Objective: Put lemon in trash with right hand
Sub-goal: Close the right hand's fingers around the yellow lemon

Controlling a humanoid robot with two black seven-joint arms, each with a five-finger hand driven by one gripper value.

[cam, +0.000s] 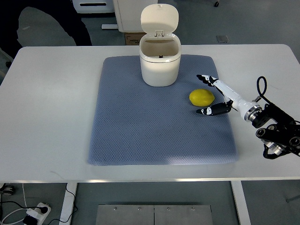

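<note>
A yellow lemon (201, 97) lies on the blue-grey mat (140, 126), to the right of the trash bin. The cream trash bin (160, 58) stands upright at the mat's far middle with its lid flipped up and its mouth uncovered. My right hand (206, 93) reaches in from the right edge. Its fingers (208, 79) are spread around the lemon's right side, one above and one below, without closing on it. The left arm is out of sight.
The mat covers the middle of a white table (51, 103). A dark shape, possibly a person, shows at the far left beyond the table. Cables and a power strip (35, 213) lie on the floor at bottom left.
</note>
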